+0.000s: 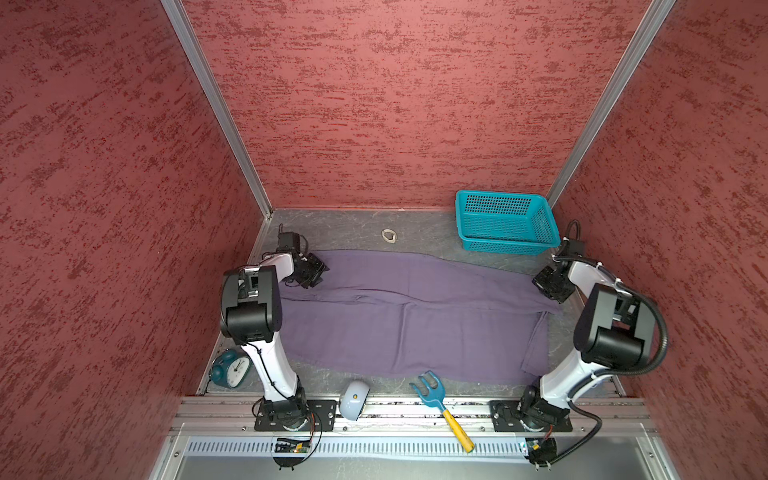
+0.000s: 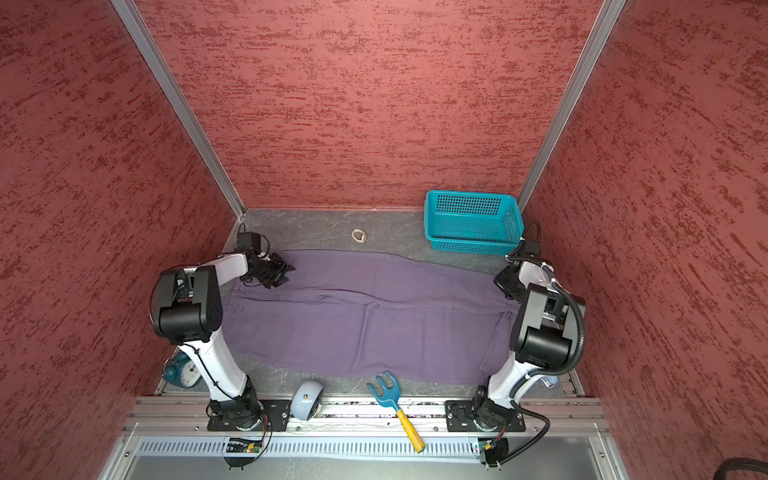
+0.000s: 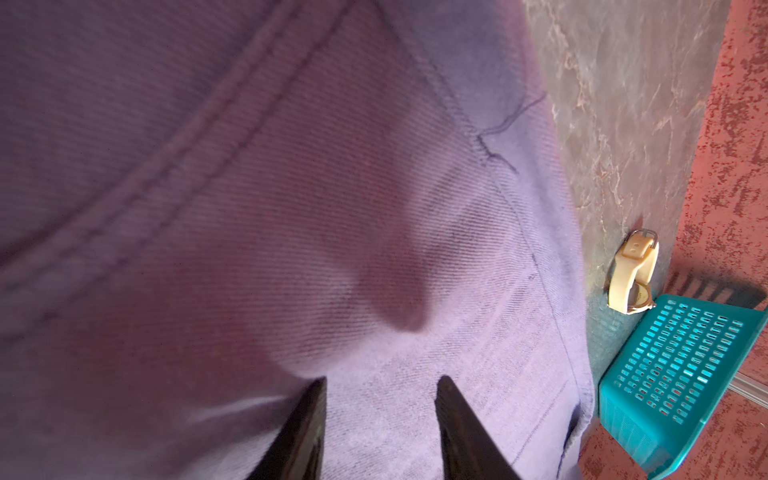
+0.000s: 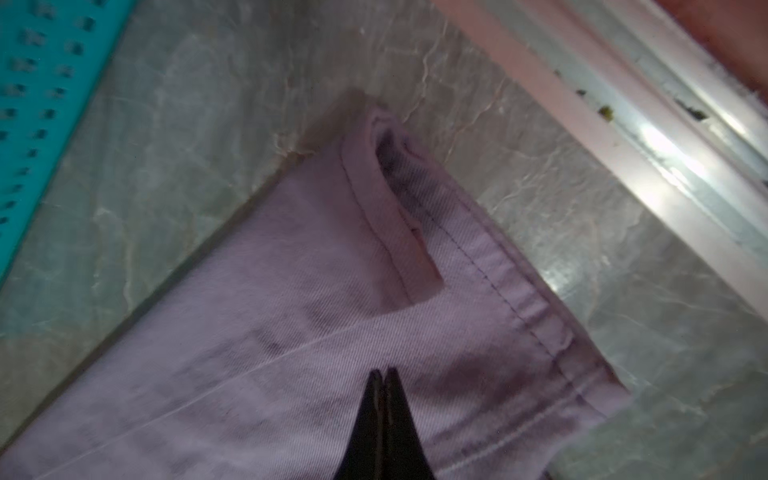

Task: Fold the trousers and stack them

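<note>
Left pincer (image 3: 383, 380) parted, right pincer (image 4: 384, 372) closed.

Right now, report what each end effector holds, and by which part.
Nothing visibly held: left end effector open over the trousers, right end effector shut, no cloth seen pinched.

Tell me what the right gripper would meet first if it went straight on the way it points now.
Most likely the trousers: the shut right gripper points at their purple cloth near a leg hem. Whether its tips touch the cloth already, I cannot tell.
</note>
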Controlling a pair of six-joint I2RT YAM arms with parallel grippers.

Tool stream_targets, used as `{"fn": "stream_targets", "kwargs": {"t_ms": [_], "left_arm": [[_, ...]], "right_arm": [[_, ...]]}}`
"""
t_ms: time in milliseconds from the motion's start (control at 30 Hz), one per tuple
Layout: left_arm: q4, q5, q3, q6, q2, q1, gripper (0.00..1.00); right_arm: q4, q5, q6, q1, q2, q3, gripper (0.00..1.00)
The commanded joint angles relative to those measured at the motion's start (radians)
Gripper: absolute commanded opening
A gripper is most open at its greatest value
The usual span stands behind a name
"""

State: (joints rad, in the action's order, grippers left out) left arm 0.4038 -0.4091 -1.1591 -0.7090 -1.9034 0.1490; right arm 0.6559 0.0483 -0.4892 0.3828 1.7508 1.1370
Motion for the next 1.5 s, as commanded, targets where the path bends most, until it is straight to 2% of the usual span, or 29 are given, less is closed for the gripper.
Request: {"fn": "stream_targets", "kwargs": {"t_ms": [0,300,500,700,833,1067,1233,1467], "left_arm": [[0.042,0.089,0.038,0.006,-0.016,0.021,0.43],[0.051,0.107,0.034,0.013,-0.031,0.034,0.43],[0.043,0.105,0.033,0.022,-0.054,0.036,0.43],[0.041,0.099,0.024,0.028,-0.072,0.045,0.42],[0.042,0.095,0.024,0.029,-0.068,0.047,0.42],[0.05,0.092,0.034,0.019,-0.007,0.043,0.42],[0.071,0.12,0.05,0.011,0.1,0.028,0.42],[0.116,0.175,0.094,0.004,0.251,0.017,0.45]], "right_arm": [[-0.05,0.035,0.009,-0.004,0.023,-0.012,0.0],[-0.076,-0.034,-0.003,-0.004,0.132,0.078,0.0],[-0.075,-0.105,-0.014,-0.005,0.214,0.234,0.0],[-0.076,-0.082,-0.043,-0.004,0.302,0.44,0.0],[-0.077,-0.05,-0.076,-0.004,0.313,0.49,0.0],[-0.095,-0.04,-0.049,-0.005,0.173,0.333,0.0],[-0.102,-0.048,-0.005,-0.008,-0.021,0.118,0.0],[-0.083,-0.063,-0.017,-0.062,-0.291,-0.172,0.07]]}}
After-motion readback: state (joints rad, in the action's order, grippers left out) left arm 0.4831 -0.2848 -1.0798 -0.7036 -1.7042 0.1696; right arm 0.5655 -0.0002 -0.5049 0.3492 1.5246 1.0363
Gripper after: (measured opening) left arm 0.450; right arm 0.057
